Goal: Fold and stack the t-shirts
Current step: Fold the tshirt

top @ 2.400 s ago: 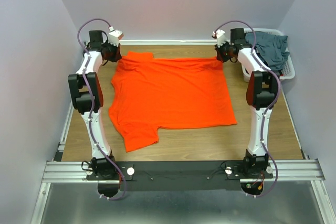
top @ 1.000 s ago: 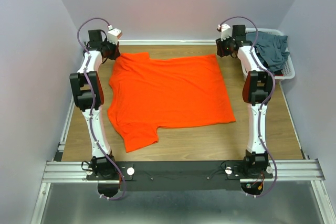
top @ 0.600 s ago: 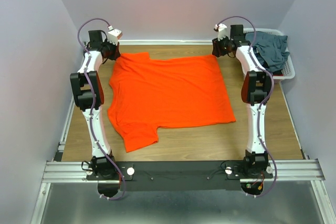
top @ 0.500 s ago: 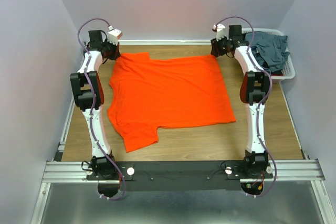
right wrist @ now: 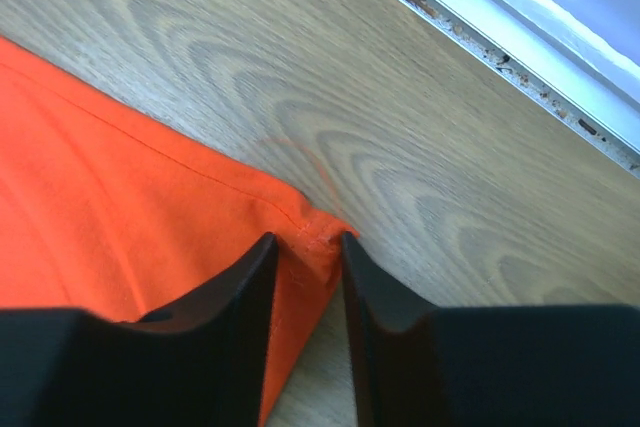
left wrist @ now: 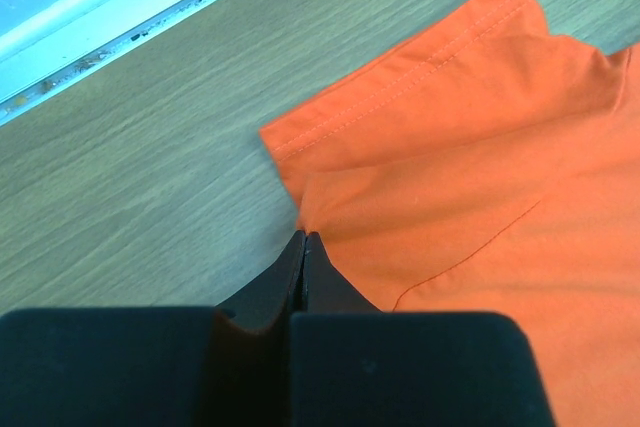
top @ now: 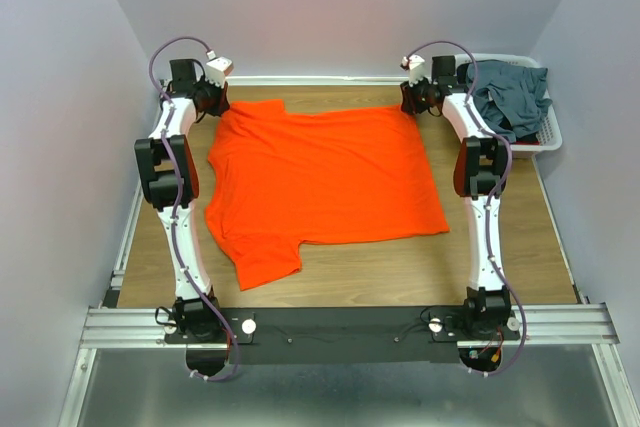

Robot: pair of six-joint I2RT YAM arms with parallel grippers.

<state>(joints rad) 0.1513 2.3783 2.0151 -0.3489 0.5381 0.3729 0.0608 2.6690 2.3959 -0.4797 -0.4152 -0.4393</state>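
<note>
Orange-red t-shirt (top: 320, 182): plain cloth with no print, laid flat across the middle of the wooden desk (top: 400, 272).
- Its shoulders are turned toward the left edge and its straight hem toward the right edge.
- One short sleeve (top: 265, 262) juts toward the near edge.
- The other sleeve (left wrist: 420, 77) lies at the far left corner, with its stitched hem seen in the left wrist view.
- The surface is largely smooth, with shallow creases near the far edge.

Left jaws: seen pressed together with no gap, at the far left corner of the desk.
- Their tips are set on the border of the shirt just below that sleeve.
- The cloth (left wrist: 480, 197) is puckered into a small fold at the tips, and the edge appears to be pinched.

Right jaws: seen parted by a narrow gap, at the far edge of the desk toward its right corner.
- They are set astride the far hem corner of the shirt (right wrist: 120, 227).
- The stitched corner lies between the two tips and is not clamped.

Slate blue-grey t-shirts (top: 510, 97): heaped in loose folds and draped over the rim of a white slatted basket (top: 548, 137), which is placed at the far right corner of the desk.
</note>
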